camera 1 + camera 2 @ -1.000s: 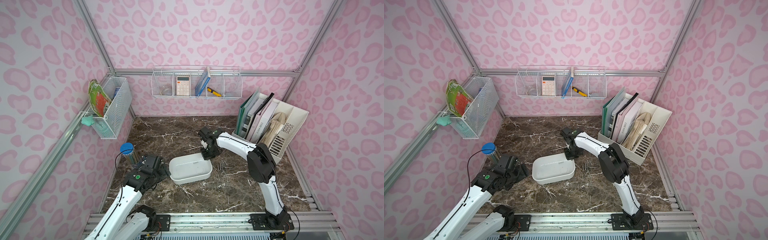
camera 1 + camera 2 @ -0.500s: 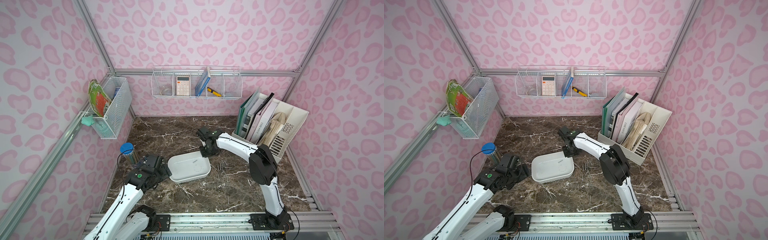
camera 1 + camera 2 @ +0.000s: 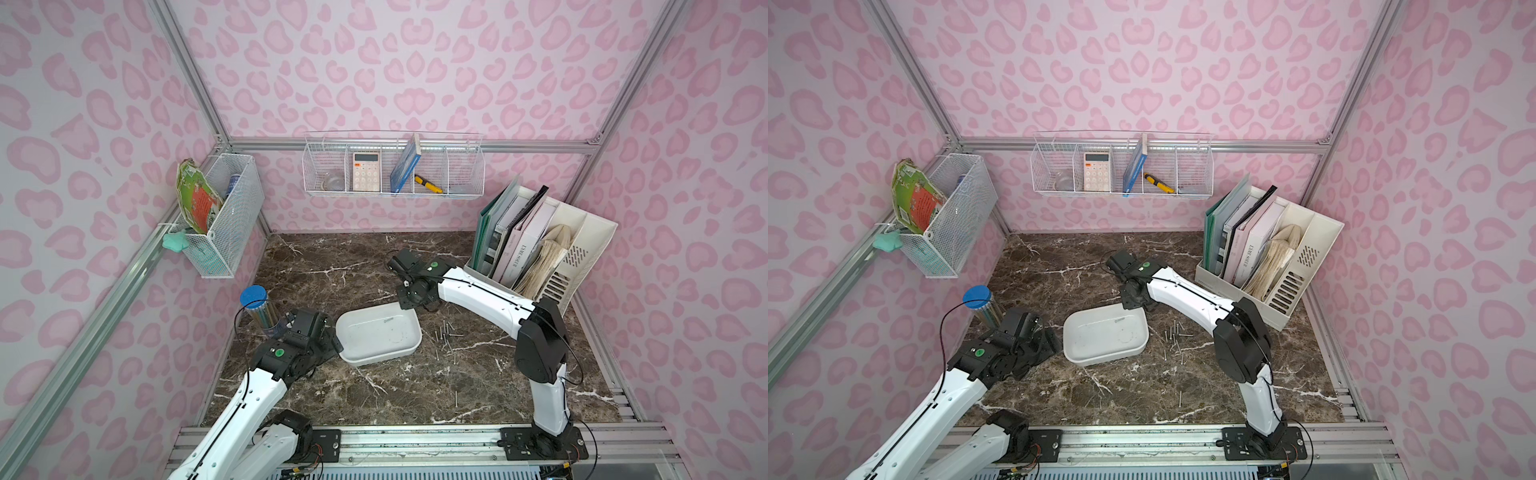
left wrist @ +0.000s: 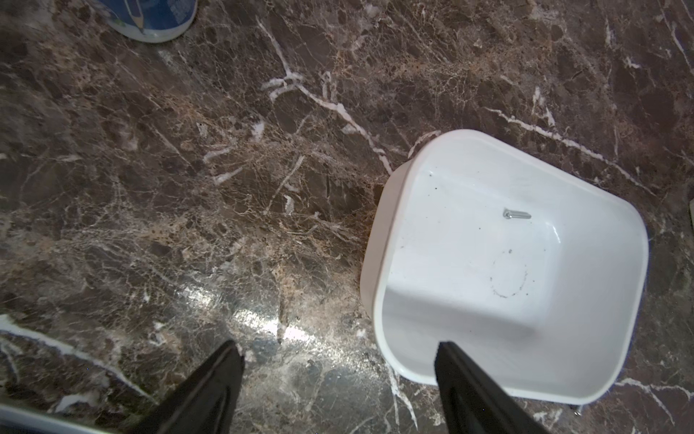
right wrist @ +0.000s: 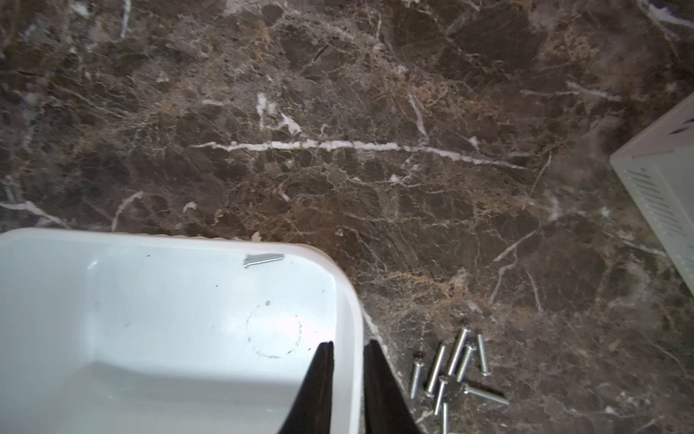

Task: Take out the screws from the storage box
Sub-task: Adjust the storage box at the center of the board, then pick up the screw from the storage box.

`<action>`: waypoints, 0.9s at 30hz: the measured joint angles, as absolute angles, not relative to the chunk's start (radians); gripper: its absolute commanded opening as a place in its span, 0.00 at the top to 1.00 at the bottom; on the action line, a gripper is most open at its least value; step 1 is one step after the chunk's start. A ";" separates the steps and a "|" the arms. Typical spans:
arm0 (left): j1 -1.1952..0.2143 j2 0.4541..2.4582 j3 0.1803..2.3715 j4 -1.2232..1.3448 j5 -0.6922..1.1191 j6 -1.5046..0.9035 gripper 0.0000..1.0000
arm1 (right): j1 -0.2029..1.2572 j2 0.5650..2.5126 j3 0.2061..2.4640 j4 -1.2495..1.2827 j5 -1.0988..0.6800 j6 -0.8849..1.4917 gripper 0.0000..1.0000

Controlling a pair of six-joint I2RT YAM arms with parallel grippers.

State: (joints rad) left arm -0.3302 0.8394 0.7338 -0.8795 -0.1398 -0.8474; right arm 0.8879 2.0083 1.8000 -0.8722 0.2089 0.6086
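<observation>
One screw (image 4: pixel 516 214) is lying inside the storage box (image 4: pixel 450 270), flat on the white floor close to its far wall. The other screws (image 3: pixel 446 334) are sitting out on the marble tabletop (image 3: pixel 332 266) just right of the box, bunched and overlapping, with a couple of strays nearer. The box is resting mid-table between my two arms.

I'm at the box's far right corner with my right gripper (image 5: pixel 348 344). Whether I'm actually pinching the thin wall there or not, I can't tell. My left gripper (image 4: pixel 338 344) is spread wide and holding nothing, one finger reaching over the box's near left corner, the other over bare marble.

I'm judging that screw to be light, stiff and slick, a round steel shank likely to roll on glossy plastic, so I'm thinking of pinching across the shank at mid-length. The box is looking light and rigid too, apt to skate on polished stone, so its rim near a corner is the place to hold.

In both top views my wrist is covering my right fingertips. The pile is overlapping too much to count, and my right wrist camera is cutting off the box's left part.
</observation>
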 measured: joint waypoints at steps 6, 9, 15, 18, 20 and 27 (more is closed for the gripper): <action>-0.330 0.826 0.722 -0.877 -0.150 -0.857 0.15 | 0.914 2.012 1.750 -0.748 0.178 0.760 0.78; -0.330 0.821 0.719 -0.877 -0.157 -0.858 0.15 | 0.923 2.030 1.727 -0.686 0.155 0.842 0.77; -0.330 0.799 0.709 -0.879 -0.166 -0.861 0.15 | 0.948 2.074 1.708 -0.601 0.121 0.979 0.58; -0.330 0.788 0.704 -0.878 -0.166 -0.862 0.15 | 0.948 2.075 1.668 -0.571 0.112 1.047 0.58; -0.330 0.781 0.698 -0.877 -0.166 -0.865 0.15 | 0.949 2.073 1.642 -0.560 0.104 1.087 0.61; -0.330 0.771 0.676 -0.868 -0.166 -0.868 0.15 | 0.955 2.112 1.658 -0.547 0.112 1.191 0.62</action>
State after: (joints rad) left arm -0.3302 0.7712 0.6762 -0.8684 -0.1658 -0.8684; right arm 0.9554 2.1124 1.6585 -0.5468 0.1120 1.1908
